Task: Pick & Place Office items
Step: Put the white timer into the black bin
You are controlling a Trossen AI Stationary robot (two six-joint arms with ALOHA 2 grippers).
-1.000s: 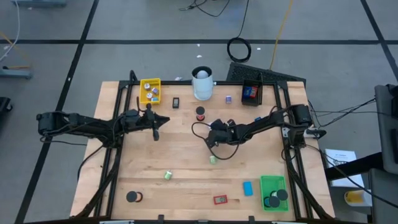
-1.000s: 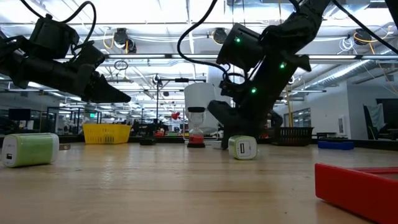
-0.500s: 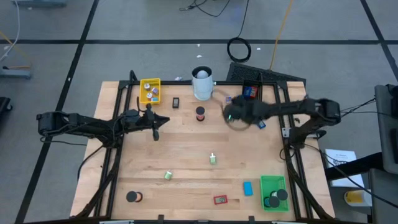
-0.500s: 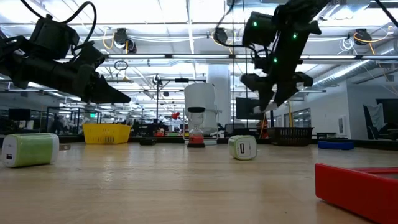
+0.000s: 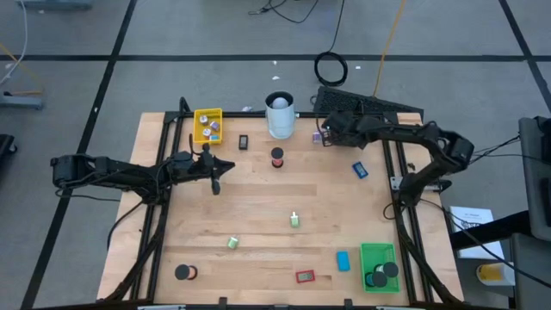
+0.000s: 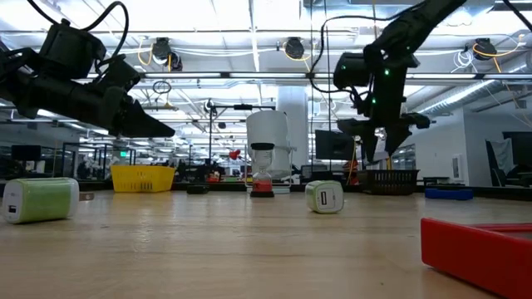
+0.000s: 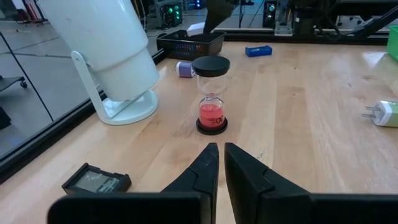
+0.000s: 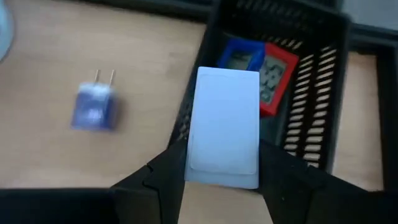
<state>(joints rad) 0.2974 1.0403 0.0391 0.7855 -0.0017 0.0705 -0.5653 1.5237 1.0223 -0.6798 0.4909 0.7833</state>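
Observation:
My right gripper (image 5: 326,132) holds a flat white block (image 8: 227,127), above the near left rim of the black tray (image 5: 349,129) at the table's far edge. The tray holds a blue piece (image 8: 239,56) and a red piece (image 8: 277,71). A small blue plug (image 8: 93,107) lies on the table beside the tray. My left gripper (image 5: 215,178) is shut and empty, raised at mid left. It points at a red hourglass (image 7: 211,99). My right gripper pinches the white block by its two long sides (image 8: 194,152) between its two fingers, at the end nearer the wrist. The fingers lie along the block, and its other end sticks out past them. The block is lifted clear, over the black tray's rim.
A tall white cylinder (image 5: 280,114) and a yellow tray (image 5: 208,126) stand at the far edge. A green tray (image 5: 379,265) is at the near right. A green-white charger (image 5: 295,220), blue blocks (image 5: 360,170), a red piece (image 5: 305,276) and a black disc (image 5: 183,272) lie scattered.
My right gripper has risen from the table's middle, by the green-white charger, and gone toward the far edge and somewhat right, to the black tray. The charger has stayed in place.

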